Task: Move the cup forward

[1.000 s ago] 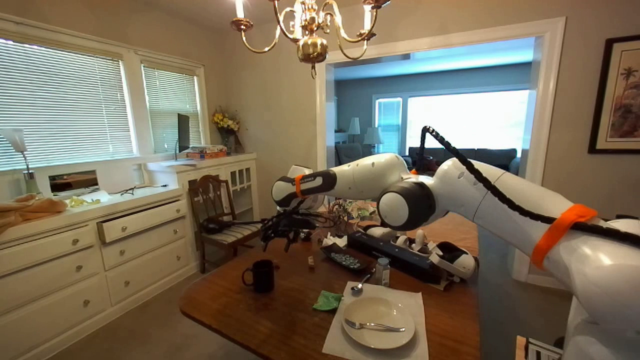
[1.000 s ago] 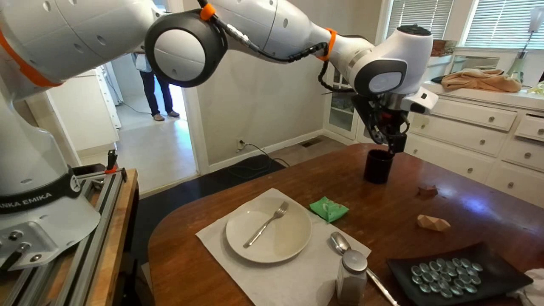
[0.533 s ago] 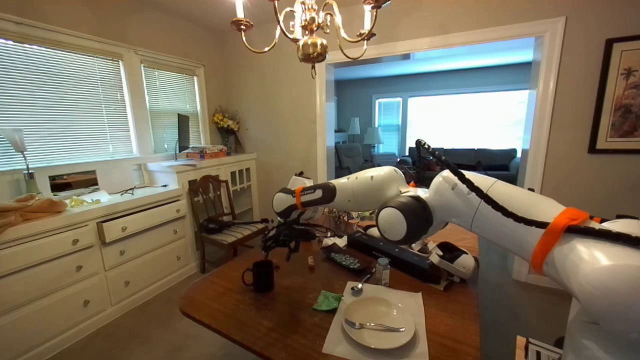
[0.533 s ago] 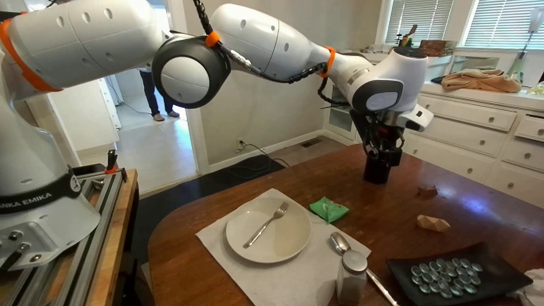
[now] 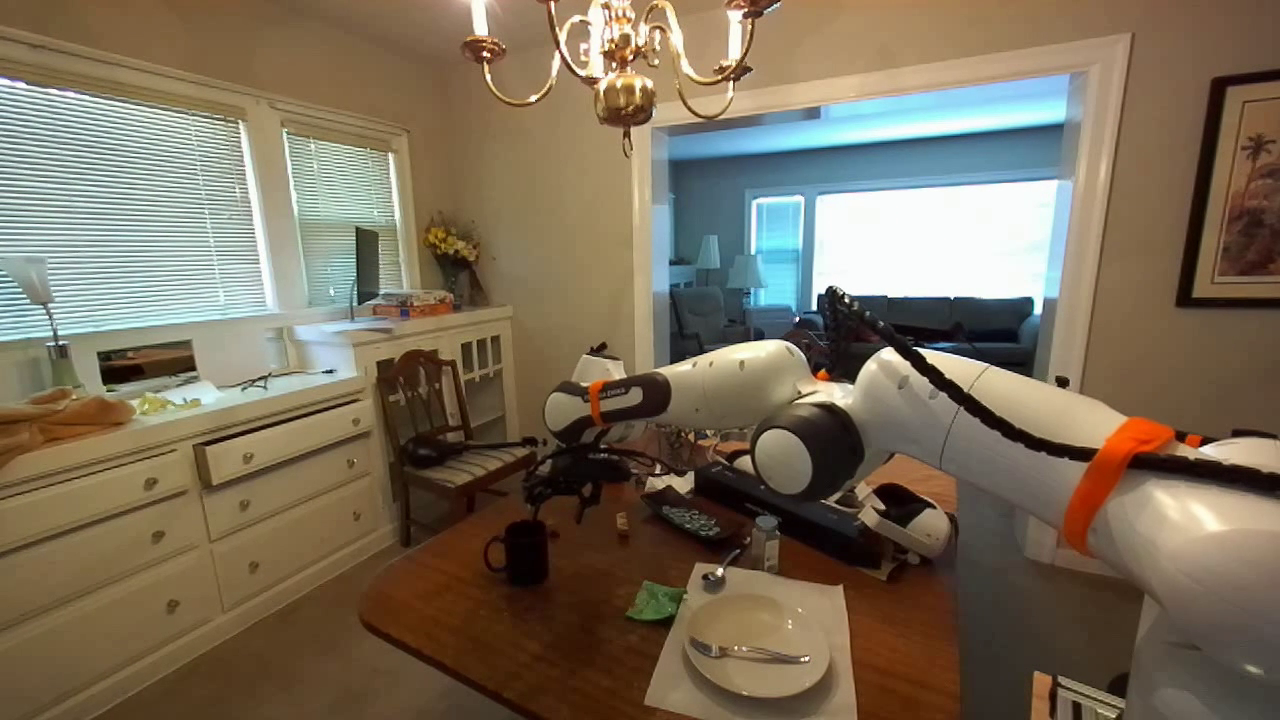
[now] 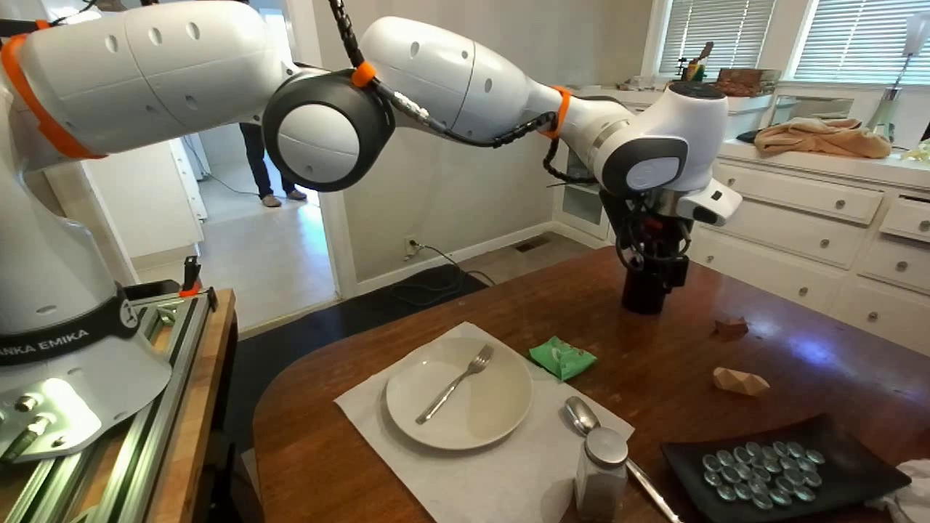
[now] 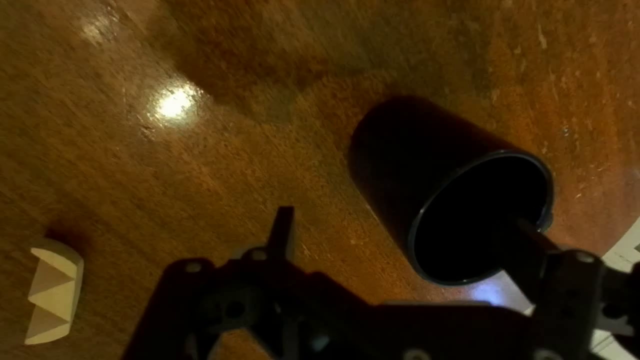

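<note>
In an exterior view: dark cup [image 5: 527,553] stands upright on the table [image 5: 565,640], handle at nine o'clock; your gripper [image 5: 557,512] hangs at one. In an exterior view: your gripper overlaps the cup's upper part; green packet [image 6: 563,358] at its eight o'clock. Wrist view: your jaws stand wide apart, one clear of the cup at nine, the other across its mouth at four; inside or above, you can't tell.

- Cup [image 5: 525,555]: one, near-black, cylindrical, with a light-catching rim [image 7: 505,152].
- Handle [image 5: 488,553]: single loop at the side.
- Pose: standing upright.
- Location: on the wooden table [image 5: 590,650], near its edge.
- Interior [image 7: 470,225]: too dark to read clearly.
</note>
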`<state>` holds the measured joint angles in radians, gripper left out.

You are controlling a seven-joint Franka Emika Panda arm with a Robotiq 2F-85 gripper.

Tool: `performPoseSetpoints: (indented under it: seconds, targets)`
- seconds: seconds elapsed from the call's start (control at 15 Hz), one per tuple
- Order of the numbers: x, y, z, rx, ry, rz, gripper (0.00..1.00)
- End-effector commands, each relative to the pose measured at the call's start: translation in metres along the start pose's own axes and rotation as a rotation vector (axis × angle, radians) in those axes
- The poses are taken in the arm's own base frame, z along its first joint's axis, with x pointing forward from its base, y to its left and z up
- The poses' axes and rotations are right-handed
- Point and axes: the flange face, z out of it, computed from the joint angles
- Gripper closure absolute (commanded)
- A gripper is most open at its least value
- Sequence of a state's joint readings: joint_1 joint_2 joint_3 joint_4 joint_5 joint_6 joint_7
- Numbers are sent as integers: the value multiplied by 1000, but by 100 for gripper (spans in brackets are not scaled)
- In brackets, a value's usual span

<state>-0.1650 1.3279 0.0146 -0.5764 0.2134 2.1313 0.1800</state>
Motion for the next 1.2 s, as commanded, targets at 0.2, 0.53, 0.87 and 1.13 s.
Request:
performPoseSetpoints:
  seconds: [0.2,0.53,0.87,1.13]
  targets:
    - [1,3,0,-101,16,32,4]
    - [3,-2,-8,-63,16,7,0]
    - [7,-8,-19,-44,41,-3,0]
    - [7,-6,-10,-20,60,1,0]
